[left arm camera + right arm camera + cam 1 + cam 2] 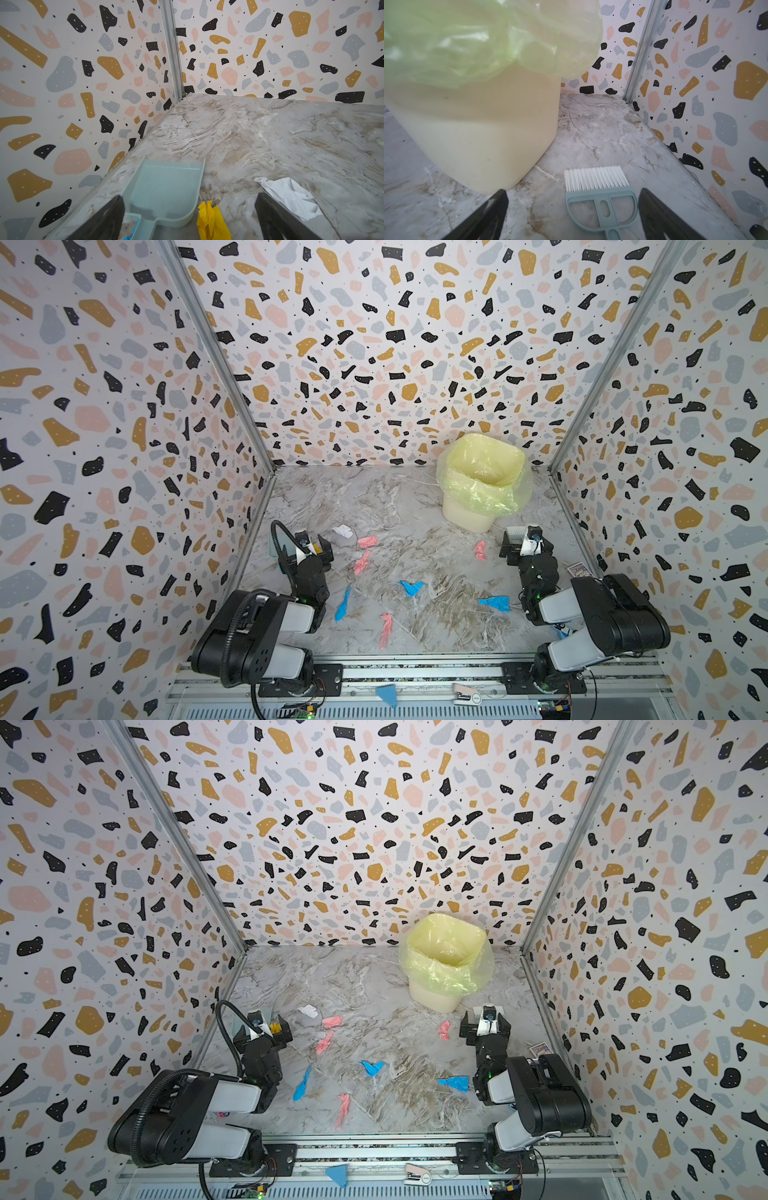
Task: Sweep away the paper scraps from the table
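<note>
Fingers [108,218] of the left gripper [189,196] are standing wide apart and holding nothing. Those of the right gripper [573,192] are spread just as wide, also empty.

The paper scraps [411,587] are lying scattered over the middle of the table [395,497], pink, blue and white, mostly well apart from one another. A yellow scrap [212,220] is sitting just beside the dustpan [166,187] under the left gripper, with a white scrap [291,195] lying near it. The brush [600,193] is resting flat below the right gripper, close to the bin [477,124] with its loose liner [467,41].

Neither tool is being gripped yet, so sweeping is not under way. If closed now, the left jaws would risk a pinch on the yellow scrap along with the dustpan handle, which would give a skewed hold. The right arm is working so near the bin that lifting the brush could nudge it or snag the liner. Light crumpled pieces could also skip away from the brush and over the table's front edge.
</note>
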`<state>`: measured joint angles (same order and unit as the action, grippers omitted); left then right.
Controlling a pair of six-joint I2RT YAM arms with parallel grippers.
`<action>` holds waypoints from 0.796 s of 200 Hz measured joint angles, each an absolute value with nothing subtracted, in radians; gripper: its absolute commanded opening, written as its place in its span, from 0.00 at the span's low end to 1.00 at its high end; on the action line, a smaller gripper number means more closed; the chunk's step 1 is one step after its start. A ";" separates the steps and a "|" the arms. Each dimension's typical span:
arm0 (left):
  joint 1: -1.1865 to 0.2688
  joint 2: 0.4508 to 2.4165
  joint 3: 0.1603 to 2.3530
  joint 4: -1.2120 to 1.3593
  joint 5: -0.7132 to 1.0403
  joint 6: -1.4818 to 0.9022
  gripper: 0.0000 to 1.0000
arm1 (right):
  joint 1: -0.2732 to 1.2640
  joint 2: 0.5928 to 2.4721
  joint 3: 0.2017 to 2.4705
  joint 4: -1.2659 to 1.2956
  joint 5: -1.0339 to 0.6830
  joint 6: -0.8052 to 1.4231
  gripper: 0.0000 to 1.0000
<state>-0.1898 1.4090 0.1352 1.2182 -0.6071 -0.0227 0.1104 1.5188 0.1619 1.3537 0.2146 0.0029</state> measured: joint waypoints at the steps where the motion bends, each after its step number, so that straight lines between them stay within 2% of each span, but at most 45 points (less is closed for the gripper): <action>1: -0.190 1.409 0.135 1.218 -0.607 -0.023 0.99 | 0.110 1.519 0.162 1.354 0.215 0.003 0.99; 136: -0.190 1.402 0.135 1.212 -0.610 -0.023 1.00 | 0.105 1.497 0.154 1.346 0.225 0.017 0.99; 159: -0.190 1.267 0.180 1.024 -0.617 -0.042 1.00 | 0.135 1.436 0.089 1.390 0.276 0.009 0.99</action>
<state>-0.1898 1.2667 0.1799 1.0241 -0.6167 -0.0422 0.1349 1.4361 0.0891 1.3895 0.2756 0.0090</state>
